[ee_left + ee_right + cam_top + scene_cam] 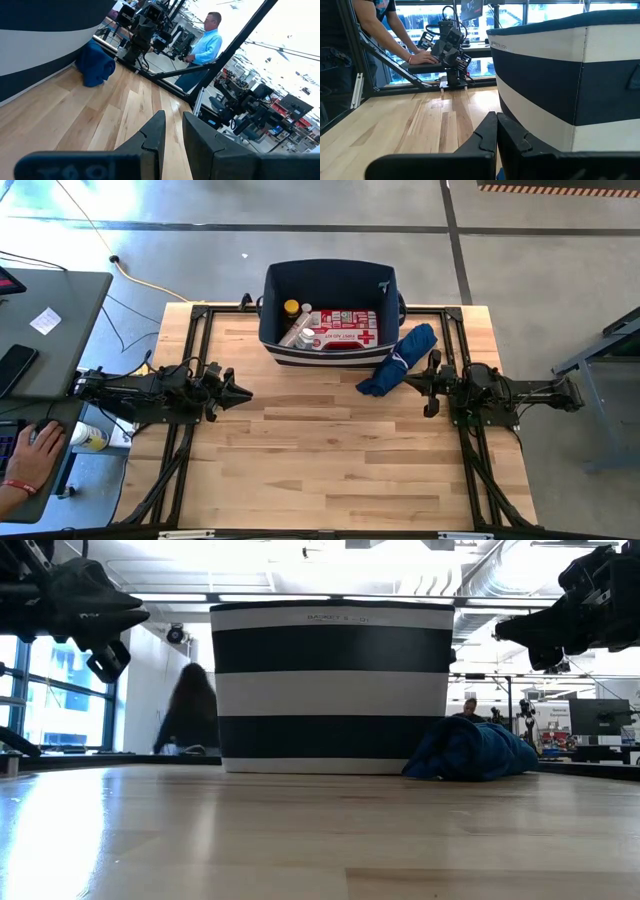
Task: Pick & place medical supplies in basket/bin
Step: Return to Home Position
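Observation:
The navy bin with a white stripe [330,310] [330,690] stands at the table's far middle. Inside it lie a red-and-white first aid pouch [345,328], an amber yellow-capped bottle [291,309] and small white bottles [304,337]. A royal-blue fabric bundle [400,360] [470,752] rests on the table against the bin's right side. My left gripper [243,392] [173,120] hovers at the table's left, its fingers slightly apart and holding nothing. My right gripper [412,378] [496,120] is shut and empty. It is raised above the bundle's near end, pointing toward the table's left.
Bare wooden tabletop [330,460] stretches from the bin to the near edge, between the two arms. A grey desk [50,320] stands left of the table, and a person's hand [35,445] rests on it. Another person in a light-blue shirt [207,42] stands beyond the right side.

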